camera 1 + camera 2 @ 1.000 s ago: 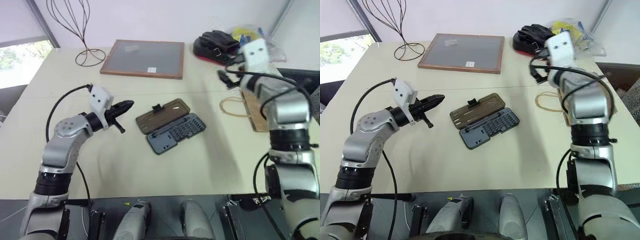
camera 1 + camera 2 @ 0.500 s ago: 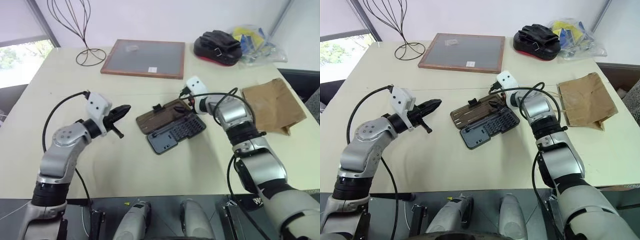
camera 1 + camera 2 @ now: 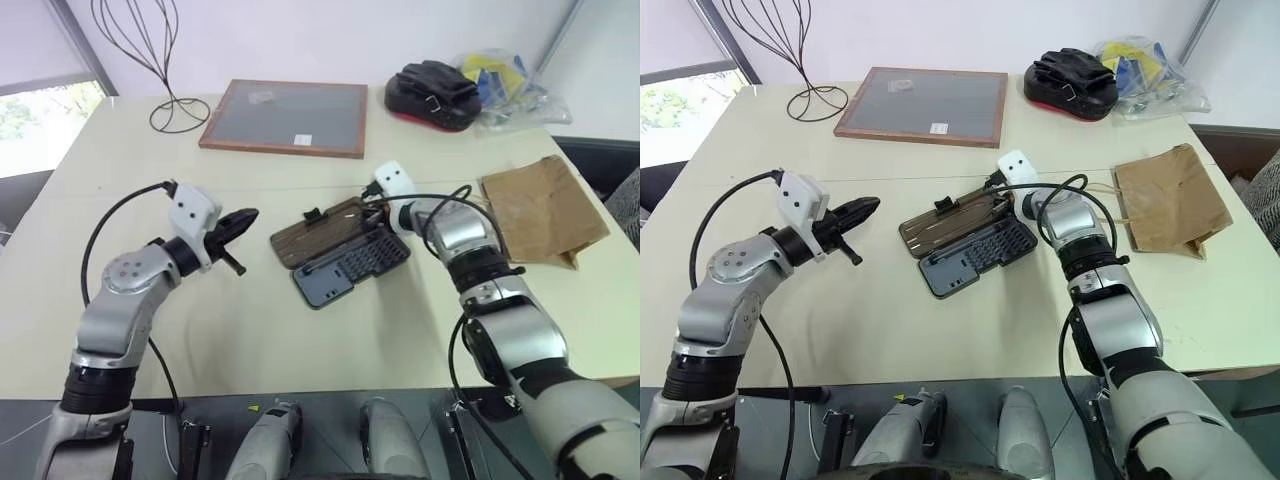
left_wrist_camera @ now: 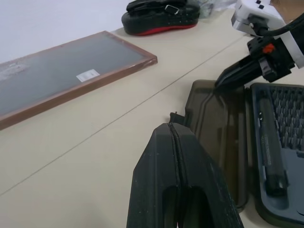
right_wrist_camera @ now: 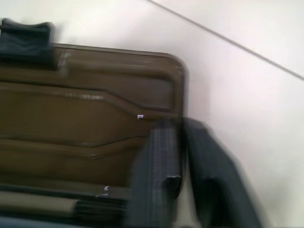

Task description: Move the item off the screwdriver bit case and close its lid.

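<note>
The bag (image 3: 1167, 200) is already off the case (image 3: 964, 243) and lies flat on the table (image 3: 890, 330), well apart from the case at about 3 o'clock of it. That half of the task can be judged done. The closing is left: the lid (image 3: 945, 222) is still folded back flat on the table, at about 10 o'clock of the tray of bits.

The right gripper (image 5: 183, 166) is set at the lid's far corner, the one away from the latch tab (image 5: 26, 38). Its fingers (image 5: 159, 156) are drawn nearly together with the lid's edge between them, so the rim appears to be pinched, though a firm hold cannot be confirmed.

The left gripper (image 4: 175, 178) is held above the table at about 9 o'clock of the case, clear of it, its fingers pressed together on nothing.
</note>
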Robot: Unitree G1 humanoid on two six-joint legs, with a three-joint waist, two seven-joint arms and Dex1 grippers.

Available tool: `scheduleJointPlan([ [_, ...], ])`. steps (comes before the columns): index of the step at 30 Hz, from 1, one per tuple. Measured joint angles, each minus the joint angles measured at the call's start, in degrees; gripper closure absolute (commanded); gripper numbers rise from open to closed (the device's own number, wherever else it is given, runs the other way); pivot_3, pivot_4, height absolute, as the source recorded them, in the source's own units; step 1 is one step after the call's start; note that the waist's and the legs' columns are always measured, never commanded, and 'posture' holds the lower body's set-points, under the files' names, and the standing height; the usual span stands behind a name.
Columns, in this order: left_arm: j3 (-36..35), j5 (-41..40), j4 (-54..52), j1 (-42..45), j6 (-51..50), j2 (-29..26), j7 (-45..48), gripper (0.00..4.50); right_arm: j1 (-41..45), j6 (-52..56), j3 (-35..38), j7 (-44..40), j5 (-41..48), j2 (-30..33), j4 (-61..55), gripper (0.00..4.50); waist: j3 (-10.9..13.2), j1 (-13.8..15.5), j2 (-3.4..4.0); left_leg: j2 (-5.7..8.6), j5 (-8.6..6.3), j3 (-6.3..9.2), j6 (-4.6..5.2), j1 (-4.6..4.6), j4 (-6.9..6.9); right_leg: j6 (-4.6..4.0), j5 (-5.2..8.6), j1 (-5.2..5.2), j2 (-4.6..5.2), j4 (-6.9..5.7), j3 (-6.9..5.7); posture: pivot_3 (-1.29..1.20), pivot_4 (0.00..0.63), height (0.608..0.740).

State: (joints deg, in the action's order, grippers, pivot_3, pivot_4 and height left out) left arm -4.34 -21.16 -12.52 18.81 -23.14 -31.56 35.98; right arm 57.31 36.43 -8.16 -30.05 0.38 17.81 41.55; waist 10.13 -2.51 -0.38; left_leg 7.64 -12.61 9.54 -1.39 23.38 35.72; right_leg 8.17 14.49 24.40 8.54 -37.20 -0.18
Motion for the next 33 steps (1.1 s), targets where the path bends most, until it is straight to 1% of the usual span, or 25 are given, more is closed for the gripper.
scheduleJointPlan([
  [2,0.0,0.3,0.0,0.0,0.0,0.0,0.0,4.50,-1.2,4.2,1.5,1.1,0.6,-0.8,-3.4,4.49,0.0,0.0,-0.01,0.00,0.00,0.03,0.00,0.00,-0.01,0.00,0.00,0.00,-0.01,0.00,0.00,0.00,0.150,0.734],
  [8,0.1,0.9,0.1,-0.1,0.1,0.7,-0.7,4.50,-7.2,20.3,6.0,6.3,2.3,-2.9,-19.6,4.49,-0.1,0.1,-0.02,0.00,-0.05,0.04,0.08,0.00,-0.01,0.00,0.00,0.00,0.00,0.00,0.00,0.00,0.150,0.734],
  [14,1.2,1.5,0.5,0.3,0.2,2.2,-1.0,4.50,-12.1,37.6,11.6,14.5,2.5,-6.2,-35.9,4.49,-0.1,0.7,-0.02,0.01,-0.05,0.04,0.08,0.00,0.01,0.00,0.00,-0.01,0.01,0.01,0.00,0.00,0.150,0.734],
  [19,2.7,1.9,3.4,3.0,0.6,3.1,0.3,4.50,-14.9,50.7,17.0,21.8,0.3,-10.1,-47.6,4.49,-0.1,1.8,-0.02,0.04,-0.06,0.04,0.10,0.01,0.01,0.00,0.00,0.00,0.03,0.00,0.00,0.00,0.150,0.734],
  [22,3.1,2.0,4.9,4.3,1.5,3.6,1.2,4.50,-16.5,54.2,18.8,23.8,-0.2,-11.5,-51.9,4.49,-0.1,1.8,-0.02,0.06,-0.06,0.03,0.10,0.01,0.03,0.00,0.00,-0.01,0.04,0.02,0.00,0.00,0.150,0.734],
  [27,3.5,2.1,8.1,5.4,2.9,4.0,2.7,4.50,-18.1,55.3,22.2,27.0,-0.8,-14.7,-55.8,4.49,-0.1,1.6,-0.02,0.05,-0.06,0.03,0.11,0.01,0.01,0.00,0.00,0.01,0.03,-0.01,0.00,0.00,0.150,0.734],
  [33,4.0,3.2,10.2,7.4,4.7,5.1,3.5,4.50,-19.1,55.7,23.3,28.7,-1.2,-15.9,-58.1,4.49,-0.1,1.6,-0.02,0.05,-0.06,0.03,0.10,0.01,0.02,0.00,0.00,0.00,0.03,-0.01,0.00,0.00,0.150,0.734],
])
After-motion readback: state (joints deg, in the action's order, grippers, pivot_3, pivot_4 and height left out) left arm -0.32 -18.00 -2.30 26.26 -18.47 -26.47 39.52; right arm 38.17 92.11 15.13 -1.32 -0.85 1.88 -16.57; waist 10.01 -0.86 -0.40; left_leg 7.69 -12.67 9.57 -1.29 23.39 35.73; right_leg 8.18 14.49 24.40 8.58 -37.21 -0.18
